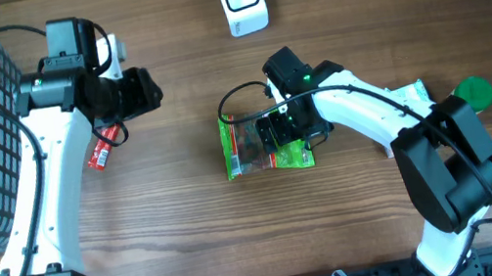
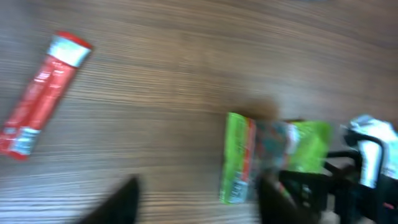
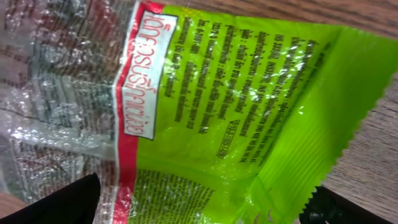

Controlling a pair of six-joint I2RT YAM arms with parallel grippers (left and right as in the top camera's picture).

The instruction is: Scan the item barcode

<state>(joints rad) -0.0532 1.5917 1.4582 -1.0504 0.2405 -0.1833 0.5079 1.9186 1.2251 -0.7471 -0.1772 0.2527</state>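
My right gripper (image 1: 283,132) hangs spread wide over the green packet (image 1: 244,153) lying mid-tabletop (image 1: 194,245). The left gripper (image 1: 147,89) sits near a red sachet (image 1: 101,149); the view is blurred, so I cannot tell its exact opening.

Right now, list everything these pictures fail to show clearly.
Barcode on the green packet: a small striped patch at the packet's left end, too blurred to read; overhead, the right arm covers much of it; right wrist, frame edges cut it off.
Print on the red sachet: left wrist, motion blur.
Green round thing: overhead, the arm hides part of it; too small to identify.
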